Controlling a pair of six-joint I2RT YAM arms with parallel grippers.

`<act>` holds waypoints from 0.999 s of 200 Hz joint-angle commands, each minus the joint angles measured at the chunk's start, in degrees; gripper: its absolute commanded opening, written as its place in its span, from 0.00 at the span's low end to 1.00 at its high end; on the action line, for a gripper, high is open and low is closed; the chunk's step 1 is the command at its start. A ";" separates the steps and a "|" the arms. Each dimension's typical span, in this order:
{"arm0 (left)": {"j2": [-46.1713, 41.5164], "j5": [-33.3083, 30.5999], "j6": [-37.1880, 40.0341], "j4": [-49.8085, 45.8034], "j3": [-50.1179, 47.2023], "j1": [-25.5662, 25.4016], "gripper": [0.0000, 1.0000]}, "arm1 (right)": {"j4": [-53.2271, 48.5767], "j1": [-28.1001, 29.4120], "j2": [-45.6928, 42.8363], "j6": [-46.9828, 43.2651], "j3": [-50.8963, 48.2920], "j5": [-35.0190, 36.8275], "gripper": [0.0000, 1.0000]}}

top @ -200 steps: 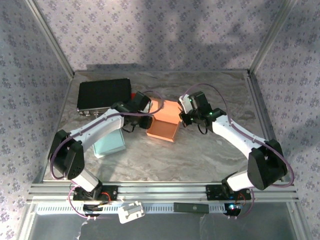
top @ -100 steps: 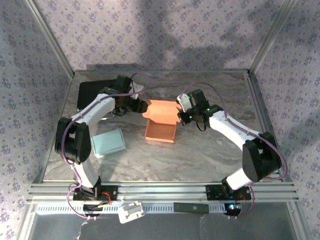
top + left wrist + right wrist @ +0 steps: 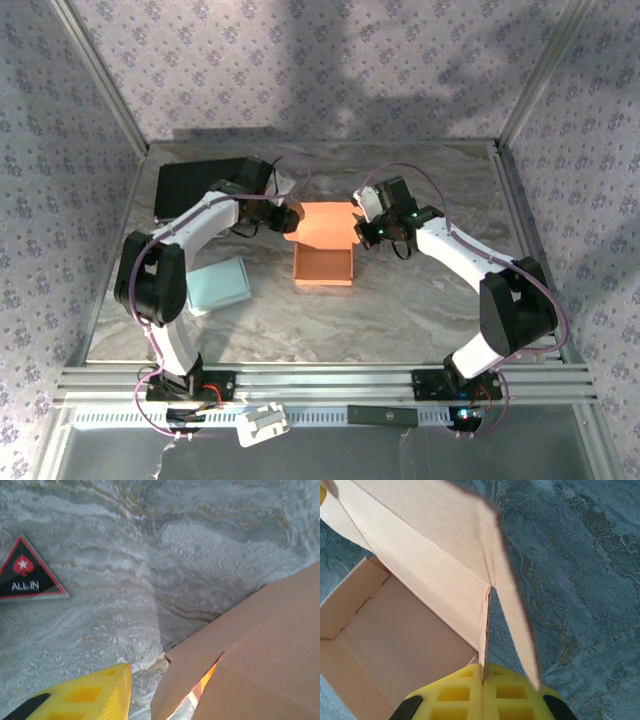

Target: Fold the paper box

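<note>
On the table [image 3: 420, 300] | paper box [image 3: 324, 266] pinched in right end effector [image 3: 482, 672] | left end effector [image 3: 291, 219] beside, opening unclear

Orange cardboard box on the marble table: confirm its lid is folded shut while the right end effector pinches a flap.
Wrong: the orange cardboard box stands open, its inside bare in the right wrist view. The right end effector does pinch a flap.

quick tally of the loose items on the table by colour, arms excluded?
Orange: 1, paper box
Black: 1, flat case
Pale blue: 1, small box
Black and red: 1, triangular ALL IN token
Total: 4
</note>
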 commanded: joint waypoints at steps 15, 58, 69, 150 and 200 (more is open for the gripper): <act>-3.81 -2.23 -0.54 0.27 -1.55 -0.21 0.37 | -1.22 -0.17 -0.03 -0.97 1.73 -0.54 0.00; -5.12 -4.21 -1.28 -0.26 -1.92 -0.64 0.35 | -1.26 0.33 -0.09 -0.44 1.88 -0.10 0.00; -5.36 -4.77 -1.71 -0.32 -2.25 -0.69 0.35 | -1.13 0.44 -0.06 -0.40 1.92 0.16 0.00; -5.05 -6.06 -5.81 1.16 -3.35 -1.98 0.24 | -0.60 0.93 0.22 1.27 1.75 2.08 0.00; -6.72 -7.98 -11.44 5.19 -6.09 -2.58 0.17 | 1.75 3.40 -0.08 4.37 0.75 4.27 0.00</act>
